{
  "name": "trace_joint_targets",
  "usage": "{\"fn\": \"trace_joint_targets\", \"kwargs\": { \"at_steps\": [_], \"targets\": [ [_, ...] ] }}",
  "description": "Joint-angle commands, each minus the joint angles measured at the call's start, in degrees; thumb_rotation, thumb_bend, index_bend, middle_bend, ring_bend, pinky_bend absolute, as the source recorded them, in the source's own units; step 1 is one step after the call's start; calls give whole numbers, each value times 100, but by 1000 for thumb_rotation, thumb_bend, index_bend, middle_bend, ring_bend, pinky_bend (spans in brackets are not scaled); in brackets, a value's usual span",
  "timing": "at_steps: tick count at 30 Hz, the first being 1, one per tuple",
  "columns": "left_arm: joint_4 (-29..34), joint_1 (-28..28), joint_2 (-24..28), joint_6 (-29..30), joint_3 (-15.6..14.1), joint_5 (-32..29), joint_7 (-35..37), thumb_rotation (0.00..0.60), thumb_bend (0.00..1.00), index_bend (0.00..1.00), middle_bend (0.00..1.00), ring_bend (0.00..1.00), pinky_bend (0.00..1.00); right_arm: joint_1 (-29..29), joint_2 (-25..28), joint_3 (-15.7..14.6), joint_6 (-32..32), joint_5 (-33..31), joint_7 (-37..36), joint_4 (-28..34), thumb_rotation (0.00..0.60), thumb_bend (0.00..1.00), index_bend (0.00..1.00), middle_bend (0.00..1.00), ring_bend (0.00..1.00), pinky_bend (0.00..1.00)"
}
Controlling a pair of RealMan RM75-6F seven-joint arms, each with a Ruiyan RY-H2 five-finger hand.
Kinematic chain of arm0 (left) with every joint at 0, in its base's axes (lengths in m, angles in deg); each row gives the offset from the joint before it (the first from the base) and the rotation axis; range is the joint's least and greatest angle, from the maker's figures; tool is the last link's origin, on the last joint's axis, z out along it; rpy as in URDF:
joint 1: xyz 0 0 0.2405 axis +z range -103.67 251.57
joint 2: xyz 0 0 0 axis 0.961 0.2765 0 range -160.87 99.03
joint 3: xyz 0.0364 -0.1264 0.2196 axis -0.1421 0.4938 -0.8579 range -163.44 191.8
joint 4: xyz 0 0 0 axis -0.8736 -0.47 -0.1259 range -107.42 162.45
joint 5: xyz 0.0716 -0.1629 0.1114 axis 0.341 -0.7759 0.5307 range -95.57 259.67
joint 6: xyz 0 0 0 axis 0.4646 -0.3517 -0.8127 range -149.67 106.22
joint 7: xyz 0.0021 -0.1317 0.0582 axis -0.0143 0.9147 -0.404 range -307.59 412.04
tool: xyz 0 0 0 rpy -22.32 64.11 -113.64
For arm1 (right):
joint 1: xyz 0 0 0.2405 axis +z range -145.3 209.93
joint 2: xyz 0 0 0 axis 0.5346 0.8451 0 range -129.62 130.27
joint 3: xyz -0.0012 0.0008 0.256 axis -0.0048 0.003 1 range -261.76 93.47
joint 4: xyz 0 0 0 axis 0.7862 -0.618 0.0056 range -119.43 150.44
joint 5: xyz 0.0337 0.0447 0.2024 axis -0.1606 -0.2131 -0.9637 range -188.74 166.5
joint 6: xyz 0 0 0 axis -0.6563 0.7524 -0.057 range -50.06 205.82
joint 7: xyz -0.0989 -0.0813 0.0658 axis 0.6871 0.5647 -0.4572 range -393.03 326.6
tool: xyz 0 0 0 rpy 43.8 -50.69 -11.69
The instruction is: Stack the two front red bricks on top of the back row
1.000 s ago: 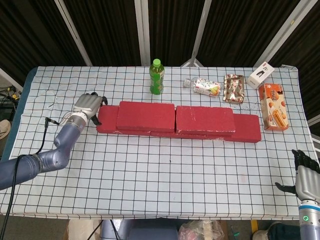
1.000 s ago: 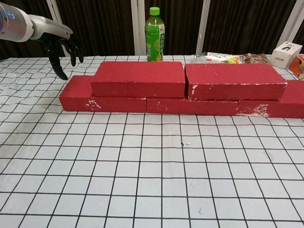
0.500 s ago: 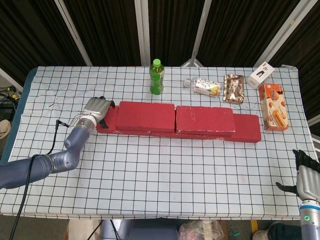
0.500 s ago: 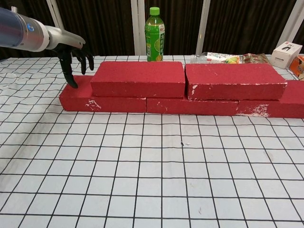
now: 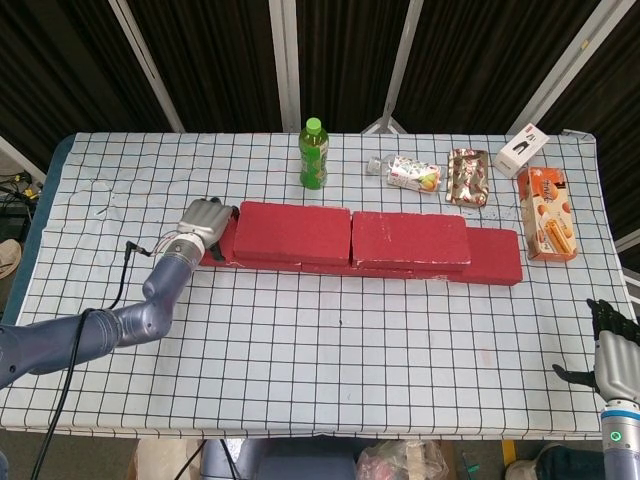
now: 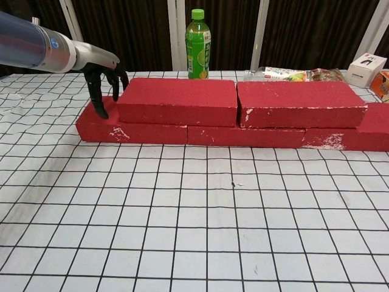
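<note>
Left hand (image 6: 104, 78), fingers spread and holding nothing, touches the left upper brick's (image 6: 177, 100) end; both stacked, so you nudge it square.

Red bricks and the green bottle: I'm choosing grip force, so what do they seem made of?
Red bricks: probably foam or painted lightweight block; matte, grainy faces, white chips at the edges. Green bottle: likely clear plastic, glossy, with a printed label and green cap.
</note>
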Motion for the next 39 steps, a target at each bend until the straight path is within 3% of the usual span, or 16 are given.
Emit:
{"fn": "trace_joint_targets", "kwargs": {
  "at_steps": [1,17,22,26,29,31,33,36,39],
  "targets": [
    [-9,-5,-10,-10,-2,-11,-2,600,0,272,308,136,205,2,0,-1,-5,-6,2,-1,600,154,0,0,0,0],
    [81,2,124,-30,5,-19,55,600,0,288,313,138,205,29,-22,-14,-12,-35,69,14,600,154,0,0,0,0],
    [287,-4,367,-36,-69,-100,24,600,0,312,352,184,205,33,-33,-17,-4,-32,84,14,600,154,0,0,0,0],
    [768,75,872,20,-18,-60,198,600,0,284,334,185,211,45,-43,-24,-17,-24,99,9,600,154,0,0,0,0],
    [1523,505,1478,275,293,586,839,600,0,266,303,181,225,52,-46,-34,-31,9,94,7,600,153,0,0,0,0],
    [2143,1113,1898,643,539,1381,1574,600,0,248,259,171,231,58,-63,-48,-24,73,102,-6,600,153,0,0,0,0],
    [2584,1715,2195,1031,592,2169,2160,600,0,235,221,151,231,64,-82,-69,-14,184,100,-21,600,154,0,0,0,0],
    [2916,2722,2431,1867,416,3651,2953,600,0,221,179,97,224,58,-154,-114,58,470,73,-73,600,153,0,0,0,0],
    [2919,3572,2457,2712,5,4828,3343,600,0,213,141,56,206,46,-220,-152,119,672,65,-119,600,154,0,0,0,0]
  ]
}}
